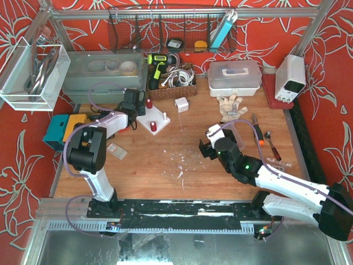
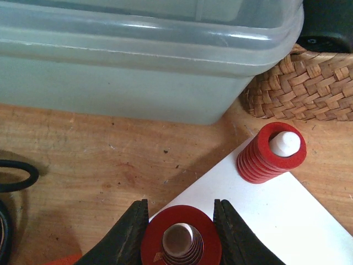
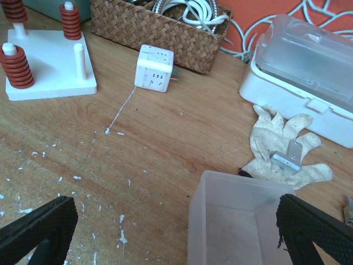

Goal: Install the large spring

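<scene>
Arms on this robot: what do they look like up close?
Both the left arm and the right arm have white shells between chunky black joints. A lilac cable loops along the left one; a small green light glows on the right. Each ends in two black fingers, rough-textured on the right.

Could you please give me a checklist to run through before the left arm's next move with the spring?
1. Grip: left end effector opening around the large spring, a finger either side: ok.
2. Alignment: spring lined up over a peg: cannot tell; it is at the white base's corner.
3. Target: a bare peg stands free: ok.
4. Seating: neighbouring spring down on its peg, tip showing: ok.
5. Clearance: right end effector open, away from the base: ok.
</scene>
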Action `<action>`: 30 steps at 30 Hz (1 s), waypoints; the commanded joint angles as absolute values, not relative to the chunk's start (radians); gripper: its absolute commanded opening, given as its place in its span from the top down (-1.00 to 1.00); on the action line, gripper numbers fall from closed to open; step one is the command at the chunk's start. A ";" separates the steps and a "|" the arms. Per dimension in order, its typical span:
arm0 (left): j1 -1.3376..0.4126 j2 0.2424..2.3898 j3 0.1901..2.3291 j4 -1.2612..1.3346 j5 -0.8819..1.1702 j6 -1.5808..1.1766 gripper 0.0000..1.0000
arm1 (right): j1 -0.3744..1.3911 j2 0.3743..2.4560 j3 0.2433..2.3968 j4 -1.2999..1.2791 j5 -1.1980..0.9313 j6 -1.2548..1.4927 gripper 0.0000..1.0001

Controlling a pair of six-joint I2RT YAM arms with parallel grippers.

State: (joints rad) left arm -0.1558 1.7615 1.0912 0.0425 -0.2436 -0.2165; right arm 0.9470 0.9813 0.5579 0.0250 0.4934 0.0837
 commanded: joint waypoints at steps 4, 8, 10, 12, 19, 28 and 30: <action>-0.147 1.779 1.160 0.021 -0.240 -0.211 0.00 | 0.938 0.998 0.590 0.040 0.496 0.077 -0.98; -0.148 1.726 1.147 0.011 -0.227 -0.253 -0.26 | 0.933 1.013 0.597 0.036 0.487 0.077 -0.98; -0.150 1.681 1.123 0.006 -0.204 -0.277 -0.35 | 0.929 1.022 0.602 0.030 0.492 0.080 -0.98; -0.154 1.625 1.086 0.006 -0.176 -0.299 -0.45 | 0.913 1.029 0.612 0.010 0.493 0.099 -0.98; -0.277 1.391 0.869 0.115 -0.082 -0.311 -1.00 | 0.739 1.078 0.693 -0.172 0.360 0.310 -0.98; -0.486 1.210 0.657 0.209 0.012 -0.333 -1.00 | 0.601 1.217 0.937 -0.633 0.343 0.774 -0.98; -0.517 1.176 0.620 0.209 -0.009 -0.326 -1.00 | 0.585 1.265 1.009 -0.767 0.343 0.888 -0.97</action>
State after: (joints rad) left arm -0.4736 1.2358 0.6670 0.1696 -0.0147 -0.3260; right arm 0.6147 1.1999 0.8997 -0.4522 0.3378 0.5873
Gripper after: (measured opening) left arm 0.998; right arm 0.989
